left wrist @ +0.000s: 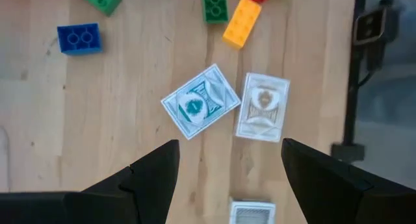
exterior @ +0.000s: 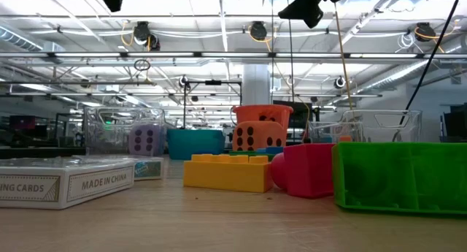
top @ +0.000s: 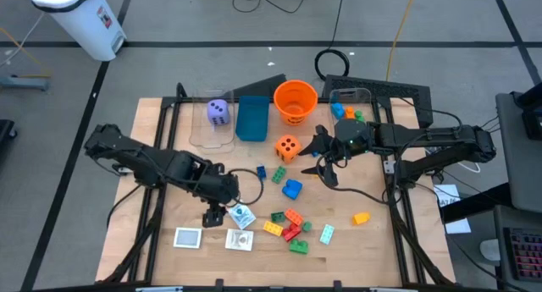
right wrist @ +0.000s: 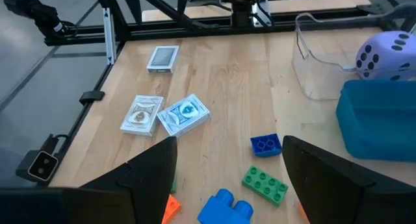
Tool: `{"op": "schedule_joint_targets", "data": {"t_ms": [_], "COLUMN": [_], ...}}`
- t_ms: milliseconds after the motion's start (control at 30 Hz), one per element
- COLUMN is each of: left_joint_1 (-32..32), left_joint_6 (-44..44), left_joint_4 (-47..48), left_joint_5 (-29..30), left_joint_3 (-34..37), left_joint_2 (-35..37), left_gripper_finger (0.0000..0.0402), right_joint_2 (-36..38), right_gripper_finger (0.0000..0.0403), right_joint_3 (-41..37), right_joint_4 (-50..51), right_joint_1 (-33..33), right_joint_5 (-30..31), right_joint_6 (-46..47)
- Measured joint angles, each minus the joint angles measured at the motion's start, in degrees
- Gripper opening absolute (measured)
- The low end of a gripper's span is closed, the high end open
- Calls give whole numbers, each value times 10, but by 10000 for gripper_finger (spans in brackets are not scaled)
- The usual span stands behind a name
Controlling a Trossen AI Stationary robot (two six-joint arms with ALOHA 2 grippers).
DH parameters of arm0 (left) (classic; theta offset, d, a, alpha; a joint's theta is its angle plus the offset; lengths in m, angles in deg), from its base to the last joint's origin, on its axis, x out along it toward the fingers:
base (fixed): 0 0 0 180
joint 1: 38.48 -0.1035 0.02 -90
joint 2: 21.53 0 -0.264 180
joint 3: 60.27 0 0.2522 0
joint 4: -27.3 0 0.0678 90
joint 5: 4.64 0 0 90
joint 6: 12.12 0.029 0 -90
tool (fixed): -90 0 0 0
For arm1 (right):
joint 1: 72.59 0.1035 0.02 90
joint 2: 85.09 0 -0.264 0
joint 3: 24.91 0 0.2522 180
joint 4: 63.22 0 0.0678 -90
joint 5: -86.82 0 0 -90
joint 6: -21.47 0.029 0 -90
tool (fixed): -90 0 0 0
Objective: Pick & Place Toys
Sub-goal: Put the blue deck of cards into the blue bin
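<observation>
The teal-backed card pack (top: pixel 242 216) is lying flat on the table (top: pixel 373 241), directly under the left gripper (top: pixel 222 212), which is hanging over it with its fingers spread wide and holding nothing. In the left wrist view the pack (left wrist: pixel 201 101) is sitting turned at a slant, its long axis running diagonally across the line between the two fingers (left wrist: pixel 153 175), so any closing move is likely calling for a wrist twist first. A second, paler pack (top: pixel 240 239) is lying just beside it, almost touching at one corner, and a third pack (top: pixel 188 237) is resting a little apart. All three are looking like thin, smooth, printed cardboard boxes, low and hard to get under.

Outward from there, the studded plastic bricks (top: pixel 288 226) are clustering in red, green, yellow and orange, with a rounded blue brick (top: pixel 292 189) nearer the right arm. The right gripper (top: pixel 326 167) is hovering near the orange die (top: pixel 288 148), open wide and empty. The purple die (top: pixel 218 111) is sitting inside a clear bin (top: pixel 196 133), beside the teal box (top: pixel 251 119) and the orange bucket (top: pixel 295 101).
</observation>
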Motion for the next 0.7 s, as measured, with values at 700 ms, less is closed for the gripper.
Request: {"op": "schedule_joint_targets", "data": {"t_ms": [700], "left_joint_1": [-31], "left_joint_6": [220], "left_joint_4": [-6], "left_joint_5": [30], "left_joint_3": [0], "left_joint_2": [-187], "left_gripper_finger": [280], "right_joint_2": [39], "right_gripper_finger": [255], "right_joint_3": [0], "right_joint_4": [186], "right_joint_1": [5], "right_joint_5": [6], "right_joint_6": [56]}}
